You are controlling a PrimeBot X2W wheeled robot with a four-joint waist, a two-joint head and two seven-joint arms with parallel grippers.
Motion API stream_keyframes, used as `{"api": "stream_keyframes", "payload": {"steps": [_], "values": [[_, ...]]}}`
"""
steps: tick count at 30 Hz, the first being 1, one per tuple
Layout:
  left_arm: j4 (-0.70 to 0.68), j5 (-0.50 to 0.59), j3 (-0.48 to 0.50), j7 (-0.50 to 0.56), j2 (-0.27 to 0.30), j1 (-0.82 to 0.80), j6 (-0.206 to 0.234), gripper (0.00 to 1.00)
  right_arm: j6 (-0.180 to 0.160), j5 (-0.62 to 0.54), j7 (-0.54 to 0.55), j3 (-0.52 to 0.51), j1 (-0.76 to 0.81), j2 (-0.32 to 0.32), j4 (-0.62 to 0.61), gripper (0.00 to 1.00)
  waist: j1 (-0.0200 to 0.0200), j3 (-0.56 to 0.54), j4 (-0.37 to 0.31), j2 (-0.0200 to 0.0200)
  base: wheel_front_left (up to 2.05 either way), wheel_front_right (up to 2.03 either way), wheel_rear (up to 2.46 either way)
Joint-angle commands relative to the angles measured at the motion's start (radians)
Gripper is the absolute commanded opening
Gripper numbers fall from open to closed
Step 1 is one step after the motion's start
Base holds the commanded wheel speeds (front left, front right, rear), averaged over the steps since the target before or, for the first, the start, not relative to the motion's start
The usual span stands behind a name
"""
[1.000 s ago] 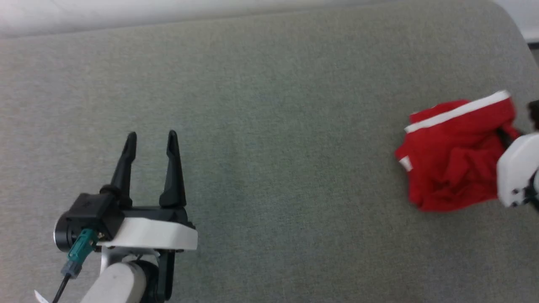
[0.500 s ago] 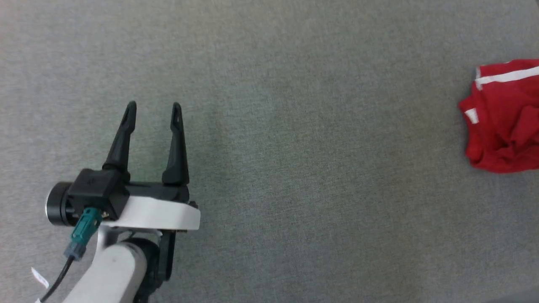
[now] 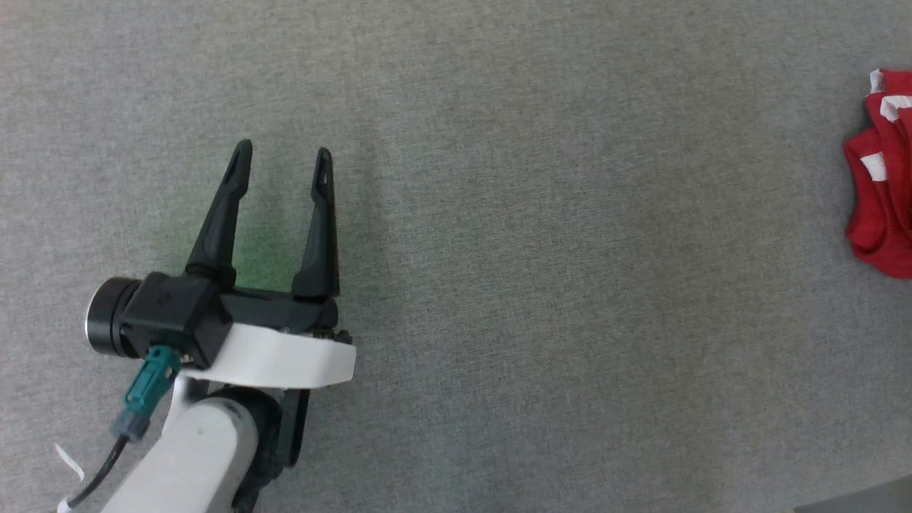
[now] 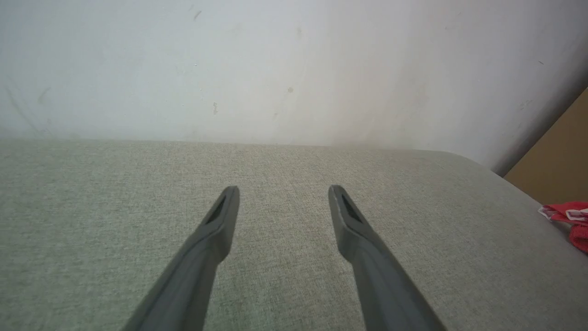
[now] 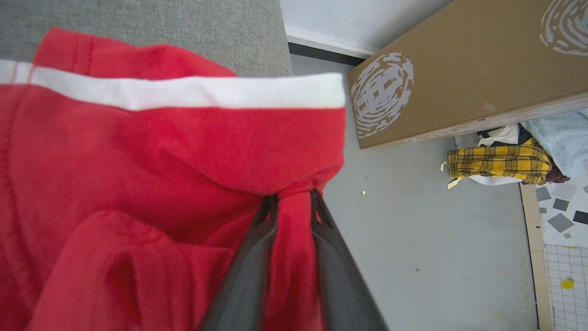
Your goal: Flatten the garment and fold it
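Currently right claw [image 5: 294, 195] pinches bunched garment [image 5: 138, 161]; left claw [image 3: 283, 147] spread, empty.

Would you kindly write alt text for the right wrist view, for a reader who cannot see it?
The right gripper pinches a fold of the bunched red shorts, with a white stripe, at the edge of a grey surface. Beyond are a grey floor, a cardboard box and a yellow plaid cloth.

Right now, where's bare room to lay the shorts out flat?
Widest bare patch: the grey cushion between the left end effector and the shorts. Also bare ahead of that end effector up to the wall. Crowded at the cushion's right edge, where the right end effector pinches the bunched shorts.
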Motion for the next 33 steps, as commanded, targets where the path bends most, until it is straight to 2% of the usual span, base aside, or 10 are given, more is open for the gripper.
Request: {"api": "stream_keyframes", "payload": {"steps": [1, 2, 4, 12, 16, 20, 26, 33], "values": [[-0.010, 0.004, -0.002, -0.013, 0.003, -0.023, -0.013, 1.00, -0.002, -0.007, -0.009, -0.003, -0.021, 0.001, 0.010, 0.47, -0.0001, 0.002, 0.002, 0.0002, 0.00, 0.00, 0.00], [-0.009, 0.007, -0.001, -0.015, 0.005, -0.023, -0.012, 1.00, -0.002, -0.008, -0.012, -0.003, -0.023, 0.002, 0.017, 0.55, -0.0001, 0.002, 0.003, 0.0002, 0.00, 0.00, 0.00], [-0.009, 0.013, 0.001, -0.026, 0.007, -0.025, -0.011, 1.00, -0.002, -0.010, -0.018, -0.003, -0.028, 0.002, 0.029, 1.00, -0.0001, 0.001, 0.004, 0.0002, 0.00, 0.00, 0.00], [0.025, 0.011, -0.001, -0.047, 0.002, -0.015, -0.006, 1.00, -0.002, -0.006, -0.046, -0.006, -0.035, 0.018, 0.028, 1.00, -0.0001, -0.052, 0.006, 0.0002, 0.00, 0.00, 0.00], [0.041, -0.001, 0.001, -0.076, -0.013, 0.004, -0.006, 1.00, -0.002, 0.027, -0.088, -0.028, -0.008, 0.062, -0.021, 1.00, -0.0001, -0.109, 0.018, 0.0002, 0.00, 0.00, 0.00], [0.056, -0.019, 0.011, -0.102, -0.027, 0.040, -0.003, 1.00, -0.002, 0.079, -0.147, -0.025, 0.059, 0.138, -0.123, 1.00, -0.0001, -0.181, 0.036, 0.0002, 0.00, 0.00, 0.00], [0.081, -0.056, 0.037, -0.127, -0.044, 0.120, -0.002, 1.00, -0.002, 0.149, -0.230, 0.039, 0.216, 0.235, -0.308, 1.00, -0.0001, -0.318, 0.074, 0.0002, 0.00, 0.00, 0.00], [0.102, -0.091, 0.052, -0.137, -0.047, 0.217, -0.018, 1.00, -0.002, 0.113, -0.307, 0.036, 0.387, 0.326, -0.469, 1.00, -0.0001, -0.446, 0.122, 0.0002, 0.00, 0.00, 0.00]]}}
